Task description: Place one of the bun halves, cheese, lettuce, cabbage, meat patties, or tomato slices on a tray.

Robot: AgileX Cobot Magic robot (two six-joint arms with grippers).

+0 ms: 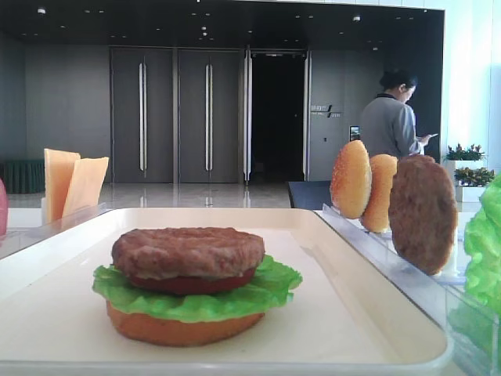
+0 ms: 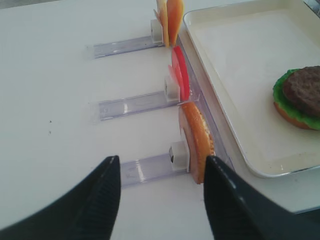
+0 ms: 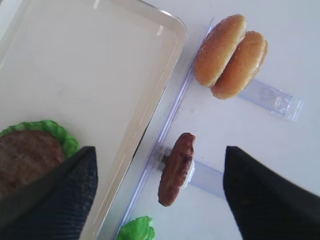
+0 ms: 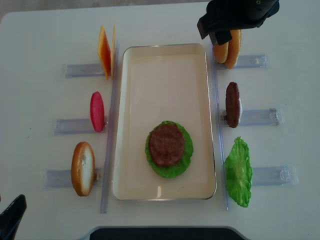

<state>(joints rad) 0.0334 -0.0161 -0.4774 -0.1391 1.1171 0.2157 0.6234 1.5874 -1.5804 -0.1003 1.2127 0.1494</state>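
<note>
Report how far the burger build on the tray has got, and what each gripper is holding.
Done: on the tray stands a stack of bun base, lettuce, tomato slice and meat patty. In hand: nothing; the right gripper is open above the spare patty and domed buns, and the left gripper is open near another bun half. Left: cheese and a top bun, both unplaced.

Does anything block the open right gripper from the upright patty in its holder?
Nothing visible does. The right gripper hangs open above the patty, which stands alone on its clear holder beside the tray, apart from the buns.
</note>
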